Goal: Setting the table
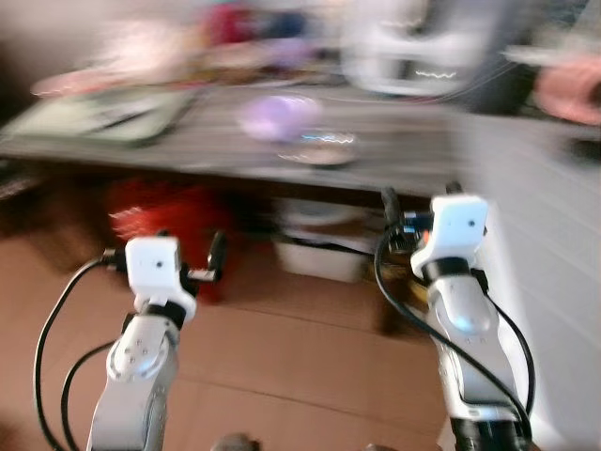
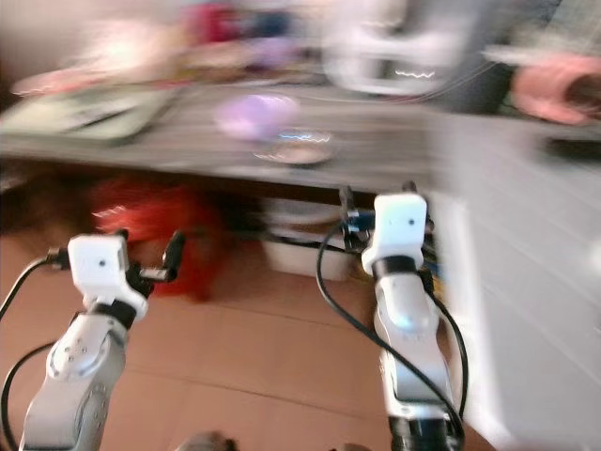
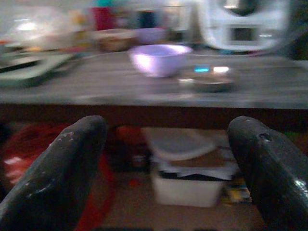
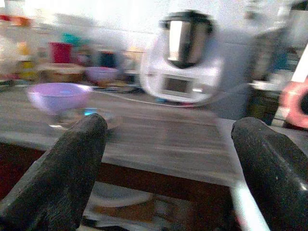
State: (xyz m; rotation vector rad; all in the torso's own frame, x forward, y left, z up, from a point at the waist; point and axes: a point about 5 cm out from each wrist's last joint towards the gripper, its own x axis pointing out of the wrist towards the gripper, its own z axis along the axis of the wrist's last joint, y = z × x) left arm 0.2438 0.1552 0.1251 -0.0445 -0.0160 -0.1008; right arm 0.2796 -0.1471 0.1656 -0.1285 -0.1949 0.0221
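The frames are blurred by motion. A dark wooden table point(image 1: 188, 141) stands before me. On it sits a light purple bowl point(image 1: 279, 116), with a small shallow dish point(image 1: 324, 150) just in front of it. My left gripper point(image 3: 166, 168) is held in front of the table's front edge, a little higher than its top, open and empty. My right gripper point(image 1: 421, 202) is raised near the table's right end, in front of its edge and higher than its top, also open with nothing between its fingers. The bowl point(image 4: 58, 96) lies ahead and to the left of the right gripper.
A green tray point(image 1: 103, 117) lies at the table's left end. A white kitchen appliance point(image 4: 185, 57) and blurred clutter stand at the back. Under the table are a red object point(image 1: 169, 221) and a white bin point(image 1: 324, 249). A white surface point(image 1: 545, 244) rises at right.
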